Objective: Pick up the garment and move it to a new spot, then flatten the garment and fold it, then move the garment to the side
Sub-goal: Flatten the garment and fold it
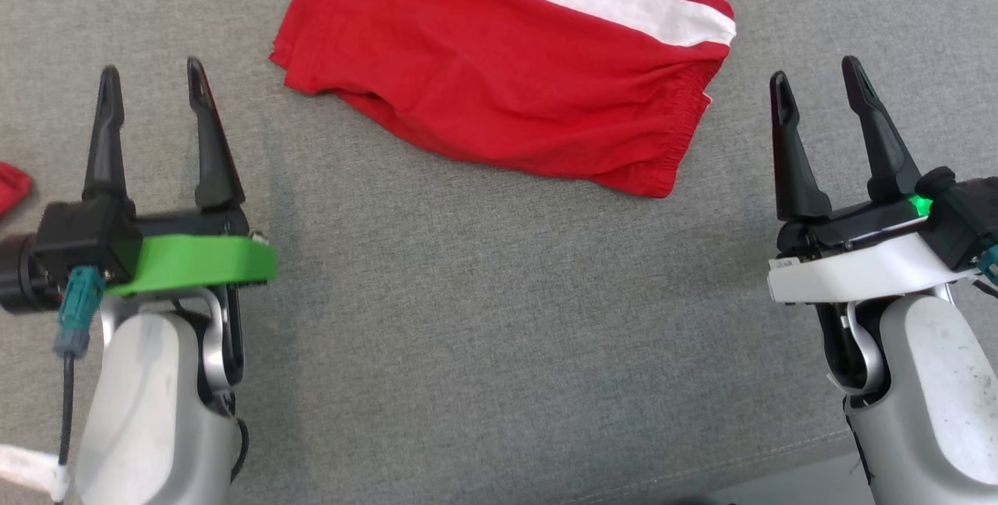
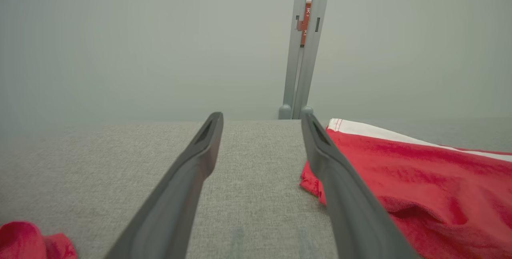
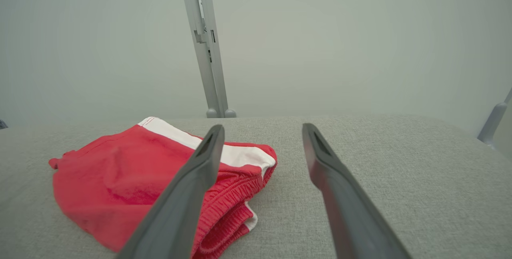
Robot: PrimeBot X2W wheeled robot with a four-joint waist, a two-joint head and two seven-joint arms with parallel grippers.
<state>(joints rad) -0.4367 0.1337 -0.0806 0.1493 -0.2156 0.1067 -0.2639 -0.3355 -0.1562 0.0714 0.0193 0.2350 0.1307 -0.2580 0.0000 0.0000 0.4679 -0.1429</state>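
Closest to my head camera are my wrists: a green plastic band (image 1: 195, 259) on the left, a white moulded collar (image 1: 858, 271) on the right. Beyond them my left gripper (image 1: 152, 72) and right gripper (image 1: 815, 72) both stand spread wide with nothing between their long, dark, smooth tapered fingers.

Ahead of them and between their lines lie the shorts (image 1: 507, 76), soft red knit with a white side stripe and a gathered elastic waistband at the right end. They touch neither gripper. They rest doubled over on the grey woven surface (image 1: 468, 294), whose coarse weave should keep limp cloth from sliding.

I judge that my left gripper is going to the left end of the shorts to work on them, while my right stands off. The folding looks unfinished to me. Whether this is the final side spot I cannot tell.

A crumpled scrap of red cloth (image 1: 12, 185) sits at the far left, well apart from the shorts.
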